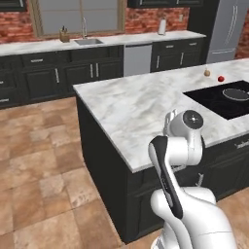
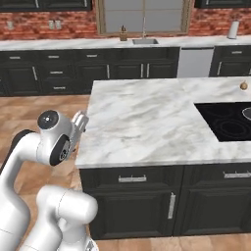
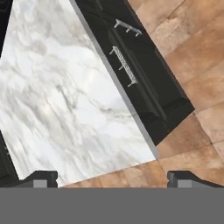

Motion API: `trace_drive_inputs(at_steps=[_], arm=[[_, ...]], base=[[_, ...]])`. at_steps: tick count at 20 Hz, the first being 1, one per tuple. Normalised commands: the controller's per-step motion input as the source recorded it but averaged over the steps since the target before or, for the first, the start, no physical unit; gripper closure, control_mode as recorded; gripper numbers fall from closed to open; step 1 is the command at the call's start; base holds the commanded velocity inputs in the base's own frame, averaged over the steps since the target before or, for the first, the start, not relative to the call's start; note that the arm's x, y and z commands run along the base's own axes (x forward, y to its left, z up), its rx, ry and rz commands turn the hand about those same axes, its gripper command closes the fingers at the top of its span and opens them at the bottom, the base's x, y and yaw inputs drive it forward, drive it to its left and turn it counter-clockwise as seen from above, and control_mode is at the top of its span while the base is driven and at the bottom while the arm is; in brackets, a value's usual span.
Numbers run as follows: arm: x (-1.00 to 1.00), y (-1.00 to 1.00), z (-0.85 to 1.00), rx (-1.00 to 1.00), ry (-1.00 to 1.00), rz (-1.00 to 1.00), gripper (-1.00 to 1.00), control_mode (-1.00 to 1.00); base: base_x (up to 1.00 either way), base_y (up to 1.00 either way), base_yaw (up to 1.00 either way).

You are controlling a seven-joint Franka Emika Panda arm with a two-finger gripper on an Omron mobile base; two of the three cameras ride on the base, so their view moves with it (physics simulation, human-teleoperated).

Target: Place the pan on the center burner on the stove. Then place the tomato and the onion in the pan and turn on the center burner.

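Marble counter (image 1: 136,104) carries the pan (image 1: 235,93) already on the stove (image 1: 214,99), tomato (image 1: 221,78) and onion (image 1: 207,73) just beyond, while the empty, wide-open tool (image 3: 112,177) hangs well short, so reaching risks clipping the counter edge.

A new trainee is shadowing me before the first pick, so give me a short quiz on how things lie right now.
1. True or false: the small glossy red tomato lies inside the shallow dark grey frying pan.
2. What does the pan rest on? A) white marble counter B) flat black glass cooktop C) sink
3. Fill in: the jaws stand ___, holding nothing.
Key: 1 false; 2 B; 3 open.
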Motion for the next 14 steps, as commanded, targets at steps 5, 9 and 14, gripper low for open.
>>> trace_drive_inputs(at_steps=[5, 9, 14], arm=[[0.0, 0.0, 0.0, 0.0, 0.0, 0.0, -1.0, 1.0], [0.0, 0.0, 0.0, 0.0, 0.0, 0.0, -1.0, 1.0], [0.0, 0.0, 0.0, 0.0, 0.0, 0.0, -1.0, 1.0]], base=[[0.0, 0.6, -0.24], [0.05, 0.67, -0.27], [0.19, 0.72, -0.32]])
